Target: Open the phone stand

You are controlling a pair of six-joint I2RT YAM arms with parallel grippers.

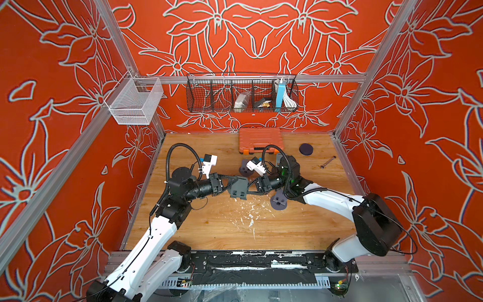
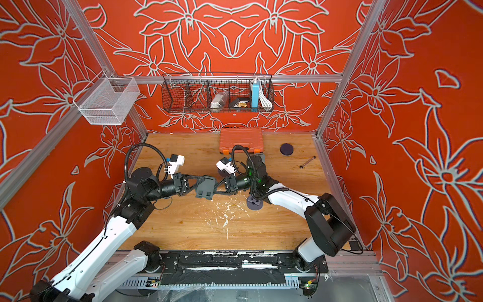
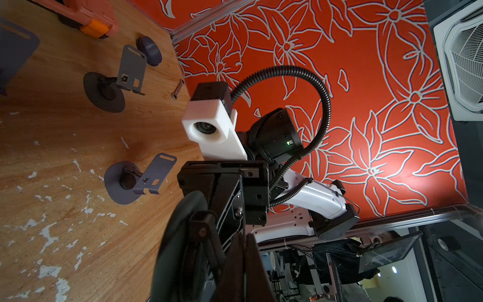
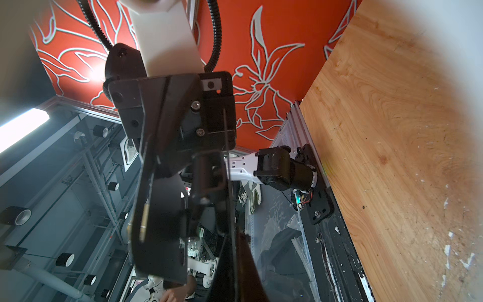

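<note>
Holding the stand [image 1: 238, 188] above the table [image 1: 209, 230], the left jaws and right jaws, each clamped on an opposite side of it, risk letting it slip and drop if its hinge resists or they pull unevenly

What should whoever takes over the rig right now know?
Left gripper: shut on the stand.
Right gripper: shut on the same stand, from the opposite side.
Where: the stand is held between both arms over the middle of the table. Three more stands sit unfolded on the table, a near one and two far ones. A disc lies at the back.
Done: the stand is gripped from both sides.
Left: how far the held stand is unfolded is hard to tell. Probably finish opening it, then set it down.
</note>
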